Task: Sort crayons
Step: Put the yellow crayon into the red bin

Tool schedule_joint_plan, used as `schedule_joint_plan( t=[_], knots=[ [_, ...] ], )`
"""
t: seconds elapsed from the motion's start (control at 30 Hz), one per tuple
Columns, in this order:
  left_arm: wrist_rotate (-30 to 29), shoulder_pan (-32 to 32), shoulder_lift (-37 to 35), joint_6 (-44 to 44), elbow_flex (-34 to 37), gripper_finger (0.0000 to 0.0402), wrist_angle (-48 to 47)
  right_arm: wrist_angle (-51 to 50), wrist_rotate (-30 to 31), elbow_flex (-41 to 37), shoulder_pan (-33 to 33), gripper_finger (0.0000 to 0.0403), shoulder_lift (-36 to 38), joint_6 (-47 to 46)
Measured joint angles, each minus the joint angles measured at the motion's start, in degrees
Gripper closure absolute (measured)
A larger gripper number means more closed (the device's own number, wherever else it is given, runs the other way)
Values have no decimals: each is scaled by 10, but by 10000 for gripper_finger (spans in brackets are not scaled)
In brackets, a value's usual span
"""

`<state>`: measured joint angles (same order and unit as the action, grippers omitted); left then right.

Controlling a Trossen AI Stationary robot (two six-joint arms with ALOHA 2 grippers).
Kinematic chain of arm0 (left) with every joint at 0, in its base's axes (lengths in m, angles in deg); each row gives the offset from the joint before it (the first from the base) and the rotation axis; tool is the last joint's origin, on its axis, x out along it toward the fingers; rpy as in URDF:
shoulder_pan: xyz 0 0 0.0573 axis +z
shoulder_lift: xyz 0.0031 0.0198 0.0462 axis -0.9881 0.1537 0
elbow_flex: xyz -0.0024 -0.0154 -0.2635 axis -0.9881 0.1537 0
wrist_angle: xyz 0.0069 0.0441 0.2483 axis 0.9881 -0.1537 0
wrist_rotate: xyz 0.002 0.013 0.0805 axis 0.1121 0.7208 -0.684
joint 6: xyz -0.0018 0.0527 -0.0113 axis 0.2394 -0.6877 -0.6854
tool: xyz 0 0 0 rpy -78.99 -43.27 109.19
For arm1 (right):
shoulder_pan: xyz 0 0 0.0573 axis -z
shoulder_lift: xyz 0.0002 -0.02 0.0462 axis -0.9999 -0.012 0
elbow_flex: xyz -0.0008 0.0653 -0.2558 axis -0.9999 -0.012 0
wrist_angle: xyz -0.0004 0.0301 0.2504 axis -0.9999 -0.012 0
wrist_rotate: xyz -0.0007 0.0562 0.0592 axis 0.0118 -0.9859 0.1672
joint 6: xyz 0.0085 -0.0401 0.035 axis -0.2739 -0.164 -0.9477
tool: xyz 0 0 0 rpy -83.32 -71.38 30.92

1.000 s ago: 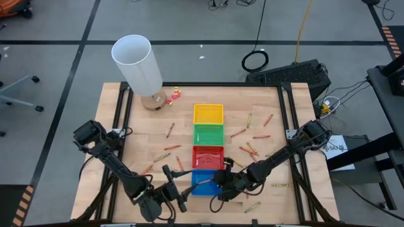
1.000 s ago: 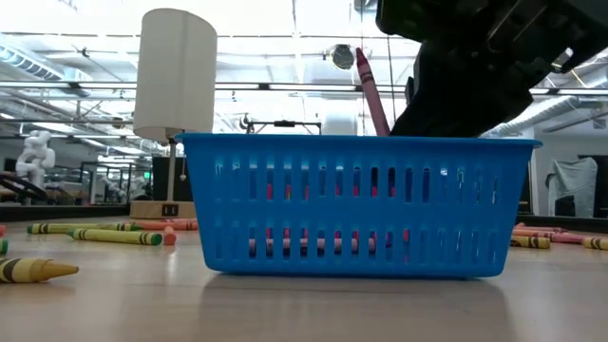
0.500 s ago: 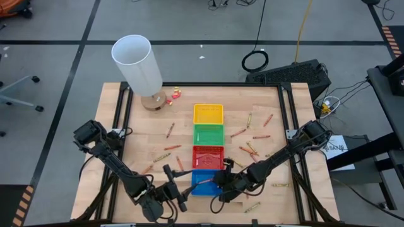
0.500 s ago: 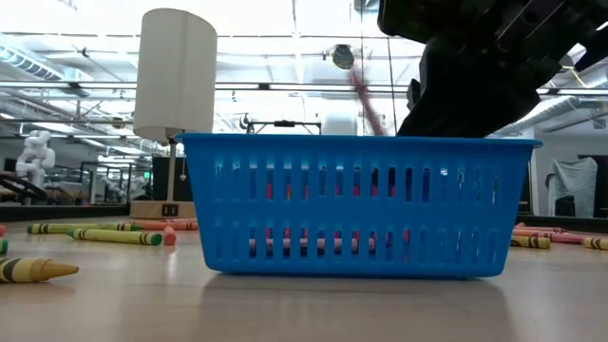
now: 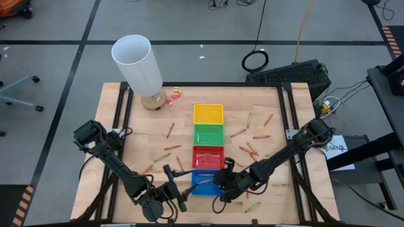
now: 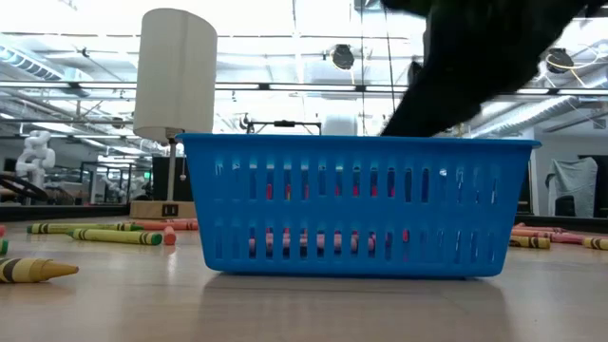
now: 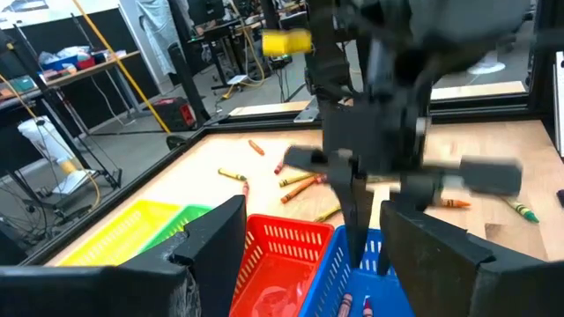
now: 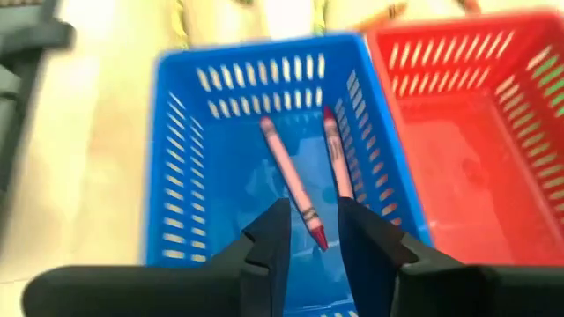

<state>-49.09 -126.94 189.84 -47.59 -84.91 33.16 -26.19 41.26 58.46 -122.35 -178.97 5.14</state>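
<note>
Four trays stand in a row down the table's middle: yellow (image 5: 207, 113), green (image 5: 207, 133), red (image 5: 207, 155) and, nearest, blue (image 5: 196, 189). Two reddish crayons (image 8: 291, 180) (image 8: 335, 163) lie flat on the blue tray's floor. My right gripper (image 8: 313, 220) hangs open just above that tray, nothing between its fingers; the left wrist view shows it (image 7: 361, 238) pointing down into the tray. My left gripper (image 5: 178, 189) waits open beside the tray's left side, well above its rim. More crayons (image 5: 169, 130) (image 5: 259, 135) lie scattered on the wood.
A tall white cylinder (image 5: 136, 63) on a wooden base stands at the far left corner, small red and yellow bits (image 5: 173, 94) by its foot. Loose crayons (image 6: 114, 235) lie left and right of the trays. Black rails edge the table's sides.
My right gripper has opened and let go of a reddish crayon it held upright over the blue tray. The crayon has dropped below the rim into the tray, and the gripper has risen slightly.
</note>
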Motion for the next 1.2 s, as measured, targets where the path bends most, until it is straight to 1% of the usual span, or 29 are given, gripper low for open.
schedule_joint_plan(
  t=[0.17, 0.33, 0.43, 0.57, 0.73, 0.83, 1.03, 1.13, 1.2],
  knots=[
    [0, 0, 0, -1, 0, 139, -2, -46, 0, 4, -25, 320, 65, 12],
    [0, 0, 0, 0, 0, 139, -10, -161, 5, 4, -66, 320, 130, -26],
    [0, 0, 0, -1, 0, 139, -12, -235, 49, 4, -98, 320, 149, -74],
    [0, 2, 0, 0, 0, 139, -14, -289, 113, -13, -143, 321, 149, -125],
    [0, 7, 0, 4, 0, 139, -14, -278, 134, -66, -173, 323, 149, -189],
    [10, 11, 0, 4, 0, 139, -14, -252, 139, -102, -183, 329, 149, -220],
    [33, 23, 0, 4, 0, 139, -13, -192, 143, -164, -187, 336, 149, -243],
    [39, 28, 0, 14, 0, 139, -14, -164, 168, -188, -184, 336, 149, -240],
    [61, 31, 0, 24, 0, 139, -16, -151, 180, -201, -182, 336, 149, -231]
  ],
)
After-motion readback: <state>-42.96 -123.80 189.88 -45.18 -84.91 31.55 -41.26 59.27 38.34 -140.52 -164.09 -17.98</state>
